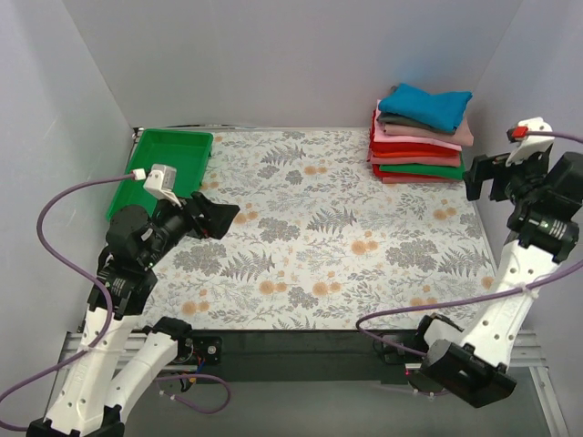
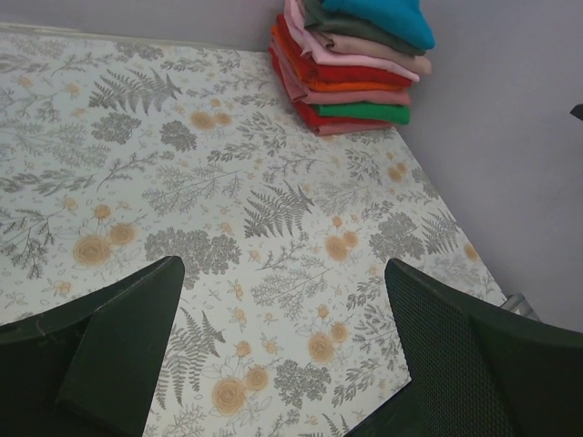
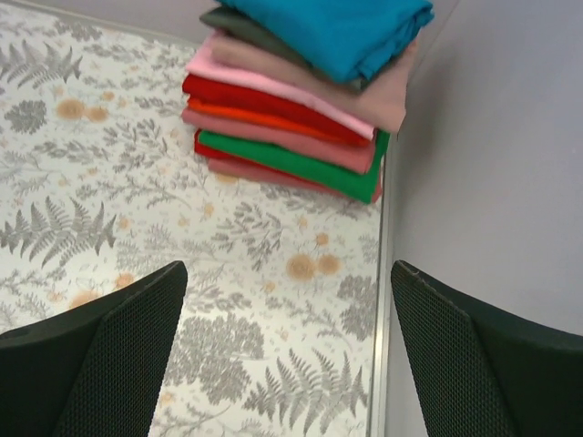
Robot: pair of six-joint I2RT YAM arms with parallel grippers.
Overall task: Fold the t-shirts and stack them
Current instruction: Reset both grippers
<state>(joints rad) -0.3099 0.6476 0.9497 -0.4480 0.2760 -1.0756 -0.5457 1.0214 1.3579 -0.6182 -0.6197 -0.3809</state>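
A stack of folded t-shirts (image 1: 419, 146) stands at the table's far right corner, with a teal-blue shirt (image 1: 428, 105) folded on top and grey, pink, red and green ones under it. The stack also shows in the left wrist view (image 2: 351, 68) and the right wrist view (image 3: 301, 100). My left gripper (image 1: 219, 218) is open and empty above the left part of the table, far from the stack; it also shows in the left wrist view (image 2: 284, 273). My right gripper (image 1: 483, 177) is open and empty, raised just right of the stack; it also shows in the right wrist view (image 3: 287, 273).
A green plastic tray (image 1: 164, 168) sits at the far left of the table. The table carries a floral cloth (image 1: 337, 246). Grey walls close in the back and both sides; the right wall (image 3: 492, 182) is close to my right gripper.
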